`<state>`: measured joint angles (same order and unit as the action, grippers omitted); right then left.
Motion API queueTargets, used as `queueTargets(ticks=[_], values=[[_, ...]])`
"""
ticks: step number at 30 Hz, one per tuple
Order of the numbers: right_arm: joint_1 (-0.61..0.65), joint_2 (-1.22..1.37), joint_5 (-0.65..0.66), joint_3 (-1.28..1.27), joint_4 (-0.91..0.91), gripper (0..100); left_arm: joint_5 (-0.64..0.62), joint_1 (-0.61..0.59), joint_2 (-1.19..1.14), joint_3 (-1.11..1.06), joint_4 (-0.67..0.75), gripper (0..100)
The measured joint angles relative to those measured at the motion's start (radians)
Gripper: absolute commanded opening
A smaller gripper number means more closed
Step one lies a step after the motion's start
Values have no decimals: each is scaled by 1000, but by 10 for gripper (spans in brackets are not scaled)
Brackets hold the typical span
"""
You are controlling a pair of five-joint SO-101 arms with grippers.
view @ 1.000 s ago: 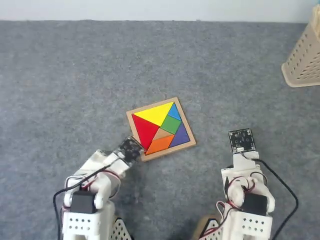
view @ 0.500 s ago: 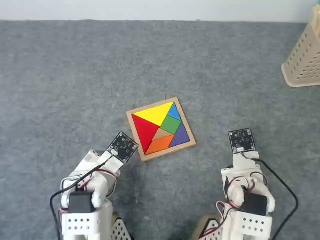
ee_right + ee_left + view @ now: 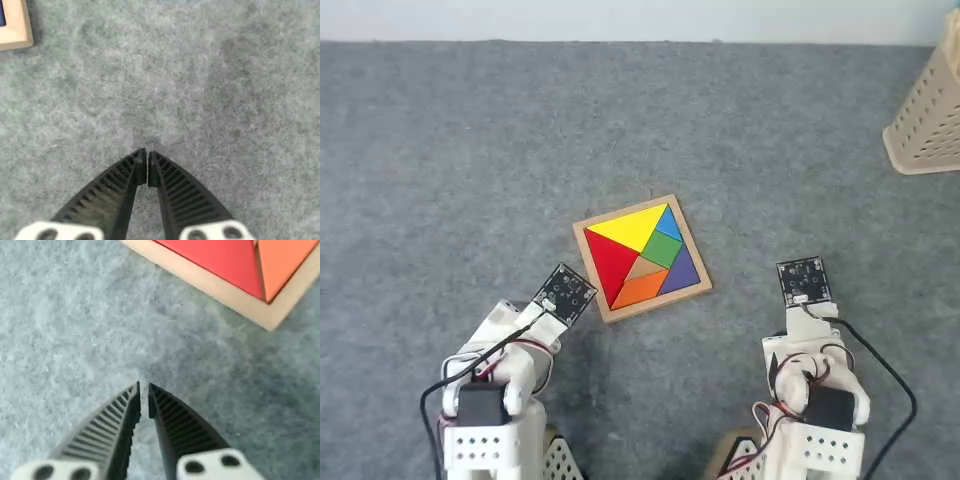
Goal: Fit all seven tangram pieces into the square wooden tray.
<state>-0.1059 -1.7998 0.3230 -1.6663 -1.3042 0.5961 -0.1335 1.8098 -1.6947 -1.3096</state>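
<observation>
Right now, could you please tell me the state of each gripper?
Left gripper: closed, holding nothing.
Right gripper: closed, holding nothing.

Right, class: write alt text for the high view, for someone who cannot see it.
A square wooden tray, filled edge to edge by seven coloured pieces, lies on grey carpet. The left arm sits by the tray's near corner, the right arm farther off; a beige basket stands at the right edge.
</observation>
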Motion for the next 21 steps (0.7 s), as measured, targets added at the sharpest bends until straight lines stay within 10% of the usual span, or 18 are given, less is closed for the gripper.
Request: queueTargets(ticks=[21], values=[[-54,0,0,0,0,6,0,0,0,0,0,30]])
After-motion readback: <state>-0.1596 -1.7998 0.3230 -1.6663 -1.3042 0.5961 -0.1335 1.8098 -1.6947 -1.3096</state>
